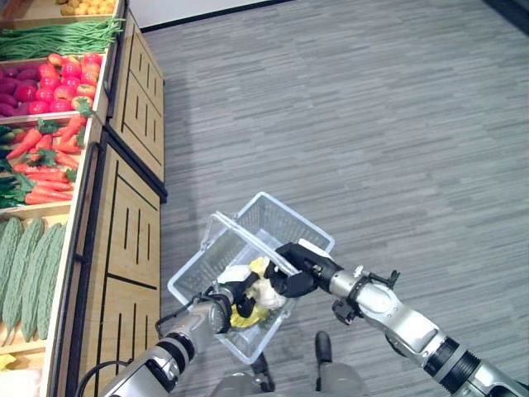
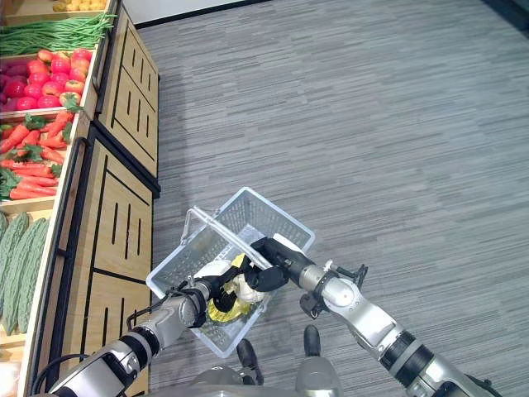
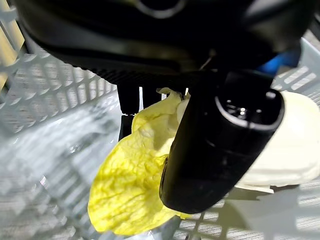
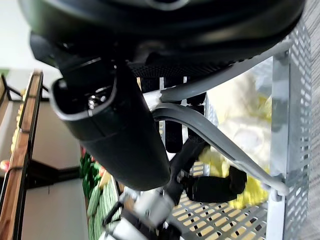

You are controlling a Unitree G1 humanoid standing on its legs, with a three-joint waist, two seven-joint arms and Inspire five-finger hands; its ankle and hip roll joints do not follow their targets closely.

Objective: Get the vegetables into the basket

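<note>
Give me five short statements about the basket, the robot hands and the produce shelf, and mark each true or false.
1. The right robot hand is curled round the basket's handle. True.
2. The left robot hand is up at the shelf picking carrots. False: it is inside the basket, holding a yellow leafy vegetable.
3. The basket stands on the shelf. False: it hangs over the grey floor beside the wooden shelf.
4. Carrots lie between the red peppers and the pale green gourds. True.
5. The basket is solid wood. False: its walls are pale mesh.
</note>
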